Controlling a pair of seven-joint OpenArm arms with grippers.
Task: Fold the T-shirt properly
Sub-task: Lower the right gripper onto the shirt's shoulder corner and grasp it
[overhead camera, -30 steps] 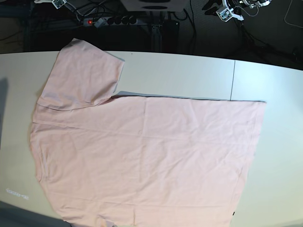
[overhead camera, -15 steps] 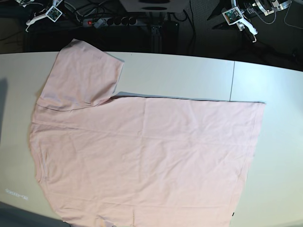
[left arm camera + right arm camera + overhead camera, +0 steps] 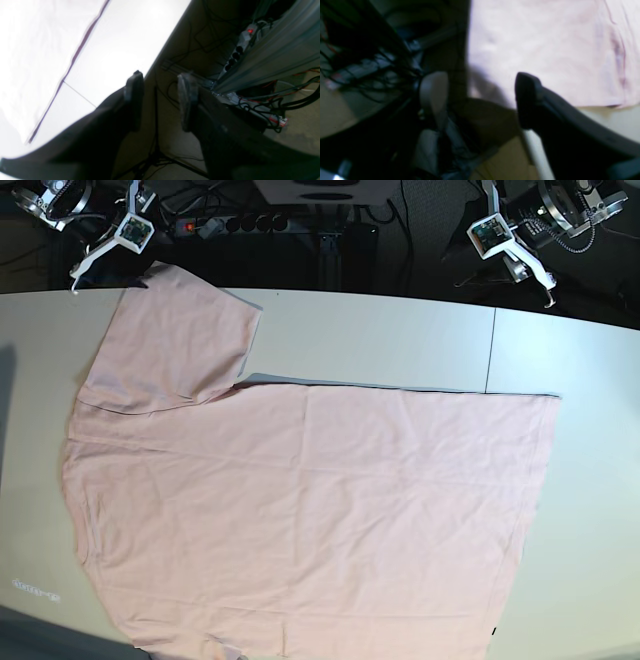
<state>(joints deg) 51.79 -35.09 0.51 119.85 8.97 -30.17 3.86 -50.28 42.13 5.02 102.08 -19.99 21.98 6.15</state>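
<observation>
Two arms were up at the top of your base view, one in each corner, and neither touched the cloth. Starting at the upper left of that frame, your right gripper [image 3: 103,252] hung above the far table edge, just off the tip of the sleeve [image 3: 175,340]. In the right wrist view its fingers [image 3: 433,95] stood well apart with nothing between them, the left one over the dark gap behind the table and the right one over the pink fabric.

Moving right, the T-shirt [image 3: 300,520] lay flat on the white table [image 3: 370,335], plain side up. It filled the lower and middle part of the frame. The sleeve pointed toward the upper left, and the body ran on to a straight edge at the right. Its lower edge was cut off by the bottom of the frame. A thin grey-blue line of fabric showed along its upper edge.

Behind the table, near the top centre, you had a power strip [image 3: 225,224] with a red light, lying among cables.

At the upper right, your left gripper [image 3: 525,262] hovered beyond the far edge of the table. In the left wrist view its fingers [image 3: 135,87] were spread and held nothing. The table edge ran between them, and the T-shirt [image 3: 30,55] lay washed out at the left of that frame.
</observation>
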